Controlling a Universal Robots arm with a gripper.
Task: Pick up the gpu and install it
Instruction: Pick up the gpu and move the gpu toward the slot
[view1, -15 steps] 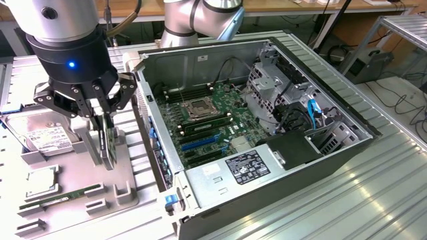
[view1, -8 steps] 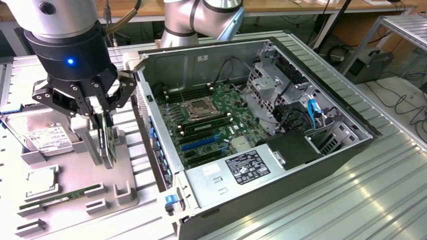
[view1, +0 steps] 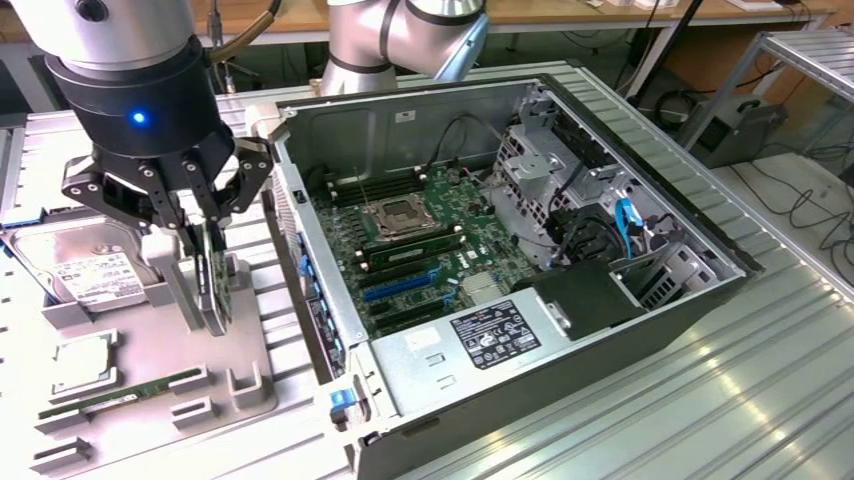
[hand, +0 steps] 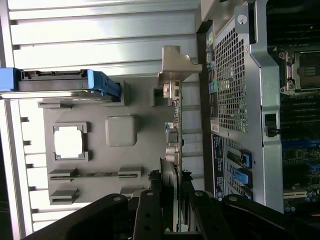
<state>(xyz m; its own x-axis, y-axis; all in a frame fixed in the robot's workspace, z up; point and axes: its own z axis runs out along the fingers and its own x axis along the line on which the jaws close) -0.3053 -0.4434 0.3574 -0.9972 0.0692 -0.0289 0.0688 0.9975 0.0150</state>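
The gpu (view1: 216, 285) hangs on edge from my gripper above the grey parts tray (view1: 147, 345), to the exterior view's left of the open computer case (view1: 534, 250). My gripper (view1: 203, 225) holds it from above, its black fingers closed on either side of the card's top edge. The wrist view looks along the card: the gpu (hand: 172, 135) appears edge-on with its metal bracket (hand: 177, 65) at the far end, and my gripper (hand: 172, 192) clamps its near end. The card's lower edge is lifted clear of the tray holder.
On the tray lie a silver hard drive (view1: 87, 270), a CPU (view1: 80, 360) and a green RAM stick (view1: 120, 395). The case's motherboard (view1: 414, 250) has blue expansion slots (view1: 400, 285). The case's perforated rear wall (hand: 230, 90) rises close beside the card.
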